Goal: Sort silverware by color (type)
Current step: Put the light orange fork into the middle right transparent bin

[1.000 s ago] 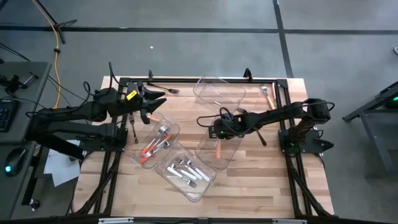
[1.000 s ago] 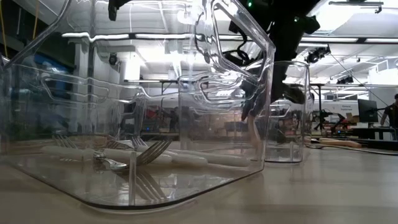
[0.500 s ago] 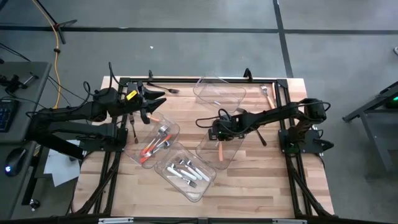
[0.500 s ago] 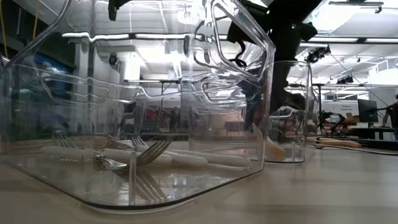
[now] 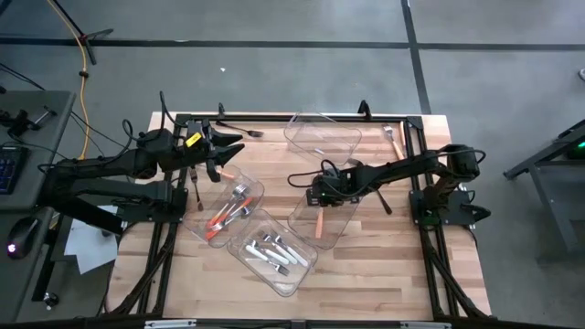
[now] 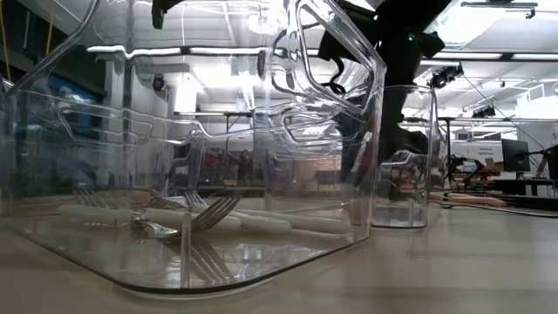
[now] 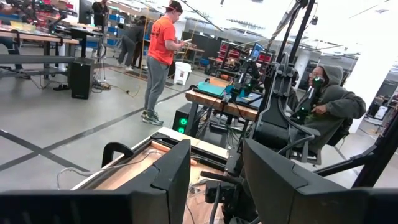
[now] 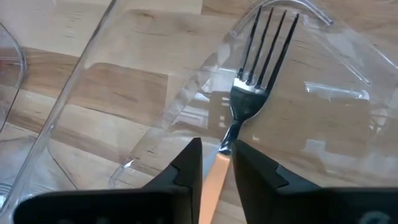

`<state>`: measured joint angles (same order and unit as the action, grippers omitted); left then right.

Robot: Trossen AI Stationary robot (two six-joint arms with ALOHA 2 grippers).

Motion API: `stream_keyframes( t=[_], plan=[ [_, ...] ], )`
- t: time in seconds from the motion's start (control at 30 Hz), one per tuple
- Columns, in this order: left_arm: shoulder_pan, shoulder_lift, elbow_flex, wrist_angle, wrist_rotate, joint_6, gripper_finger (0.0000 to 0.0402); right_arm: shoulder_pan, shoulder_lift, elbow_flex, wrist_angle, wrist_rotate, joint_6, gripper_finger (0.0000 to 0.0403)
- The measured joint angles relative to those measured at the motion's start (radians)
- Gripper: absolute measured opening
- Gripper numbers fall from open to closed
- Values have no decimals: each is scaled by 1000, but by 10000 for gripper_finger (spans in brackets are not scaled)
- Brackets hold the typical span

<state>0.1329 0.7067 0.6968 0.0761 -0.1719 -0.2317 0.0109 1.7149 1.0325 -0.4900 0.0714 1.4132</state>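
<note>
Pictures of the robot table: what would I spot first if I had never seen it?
Probably the orange-handled fork lying in a clear bin near the table's middle, right between the right claw fingers, which stand slightly apart around its handle. Next, two more clear bins toward the left: one with orange-handled pieces, one nearer the front edge with white-handled pieces. The left claw waits at the back left.
</note>
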Motion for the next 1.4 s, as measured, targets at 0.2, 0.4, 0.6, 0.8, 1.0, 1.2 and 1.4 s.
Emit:
stream_keyframes(
  t=[0.2,0.4,0.6,0.8,1.0,1.2,1.4],
  plan=[
    [0,0,0,0,0,0,136,0,0,0,0,-14,0,107],
    [0,0,0,0,0,0,136,0,-13,0,0,-48,-39,128],
    [0,0,0,0,0,0,136,-1,-124,0,-8,-63,-218,129],
    [0,0,0,0,0,0,136,-18,-327,0,-92,-69,-425,129],
    [0,0,0,0,0,0,136,-18,-537,0,-132,73,-602,129],
    [0,0,0,-2,0,0,136,-49,-652,0,82,154,-916,129],
    [0,0,0,-1,0,0,136,-77,-664,0,383,265,-1436,129]
  ],
)
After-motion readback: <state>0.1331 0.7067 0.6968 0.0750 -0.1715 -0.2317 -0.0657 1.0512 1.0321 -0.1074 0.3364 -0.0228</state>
